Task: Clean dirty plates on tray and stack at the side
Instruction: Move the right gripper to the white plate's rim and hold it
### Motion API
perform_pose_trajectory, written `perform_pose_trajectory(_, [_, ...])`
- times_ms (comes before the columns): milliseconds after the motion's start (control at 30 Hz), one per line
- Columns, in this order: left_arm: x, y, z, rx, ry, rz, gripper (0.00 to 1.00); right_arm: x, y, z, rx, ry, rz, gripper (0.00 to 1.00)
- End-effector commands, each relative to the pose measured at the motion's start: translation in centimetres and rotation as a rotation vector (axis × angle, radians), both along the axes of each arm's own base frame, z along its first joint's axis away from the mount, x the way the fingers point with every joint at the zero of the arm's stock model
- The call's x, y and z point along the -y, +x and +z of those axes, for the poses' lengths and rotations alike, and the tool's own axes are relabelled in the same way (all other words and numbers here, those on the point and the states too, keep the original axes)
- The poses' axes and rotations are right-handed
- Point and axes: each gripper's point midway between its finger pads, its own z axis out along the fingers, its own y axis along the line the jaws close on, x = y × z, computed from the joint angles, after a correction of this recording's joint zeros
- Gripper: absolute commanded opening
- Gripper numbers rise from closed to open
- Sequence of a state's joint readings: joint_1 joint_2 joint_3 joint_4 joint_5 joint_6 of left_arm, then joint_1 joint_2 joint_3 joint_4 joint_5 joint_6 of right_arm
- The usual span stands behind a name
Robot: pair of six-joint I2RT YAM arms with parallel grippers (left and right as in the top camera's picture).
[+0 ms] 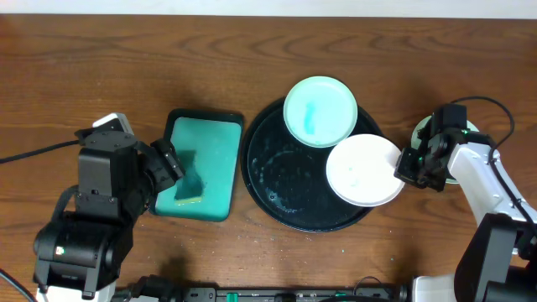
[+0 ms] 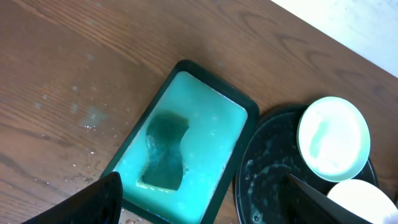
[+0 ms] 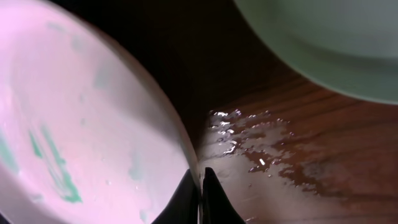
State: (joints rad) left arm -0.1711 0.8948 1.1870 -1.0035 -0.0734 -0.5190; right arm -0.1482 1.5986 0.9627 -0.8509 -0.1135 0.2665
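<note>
The right pincer [image 3: 200, 186] is clamped on the rim of a smeared plate [image 1: 363, 170] at the black tray's [image 1: 277, 180] right edge, probably to leave its face free for wiping. The left pincer [image 2: 202, 186] hangs apart above the sponge [image 2: 165, 152].

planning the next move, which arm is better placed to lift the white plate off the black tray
Right: the right fingers are closed on the rim of the teal-smeared round white plate on the glossy black round tray. The left fingers stand open over the rectangular teal tray, far from it.
</note>
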Motion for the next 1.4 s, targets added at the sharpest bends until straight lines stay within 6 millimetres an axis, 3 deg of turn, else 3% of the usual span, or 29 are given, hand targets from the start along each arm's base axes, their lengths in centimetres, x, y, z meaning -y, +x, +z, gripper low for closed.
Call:
perform_pose_trajectory(0, [-0.1, 0.0, 0.6, 0.014, 0.001, -0.002, 0.80, -2.1, 0.6, 1.9, 0.069, 0.064, 0.051, 0.01])
perform_pose_trajectory(167, [-0.1, 0.0, 0.6, 0.014, 0.001, -0.002, 0.80, -6.9, 0.1, 3.2, 0.099, 0.139, 0.218, 0.01])
perform_pose_trajectory(333, [-0.1, 0.1, 0.7, 0.019, 0.000, -0.002, 0.80, -10.9, -2.0, 1.7, 0.033, 0.100, 0.330, 0.01])
perform_pose_trajectory(467, [0.0, 0.1, 0.7, 0.018, 0.000, -0.002, 0.80, -11.0, -2.7, -0.7, 0.018, -0.051, 0.279, 0.01])
perform_pose_trajectory(633, [0.4, 0.2, 0.3, 0.003, -0.014, -0.018, 0.80, -12.3, -1.0, -3.4, 0.139, -0.064, 0.314, 0.01])
perform_pose_trajectory(900, [1.7, 0.8, -1.3, -0.070, -0.012, -0.106, 0.80, -12.8, 1.4, -3.7, 0.261, -0.078, 0.478, 0.01])
perform_pose_trajectory(1100, [2.0, 1.4, -6.5, -0.315, 0.045, -0.160, 0.79, -14.3, 0.7, -3.6, 0.266, -0.014, 0.641, 0.12])
perform_pose_trajectory(1200, [1.6, 2.3, -10.0, -0.462, 0.083, -0.145, 0.75, -12.9, 1.0, -3.8, 0.252, -0.072, 0.557, 0.01])
perform_pose_trajectory(1267, [1.7, 2.9, -12.3, -0.548, 0.091, -0.144, 0.70, -11.3, 1.3, -3.9, 0.240, -0.134, 0.447, 0.01])
perform_pose_trajectory(1367, [1.5, 3.7, -15.6, -0.658, 0.113, -0.125, 0.66, -10.8, 1.6, -3.8, 0.242, -0.135, 0.412, 0.01])
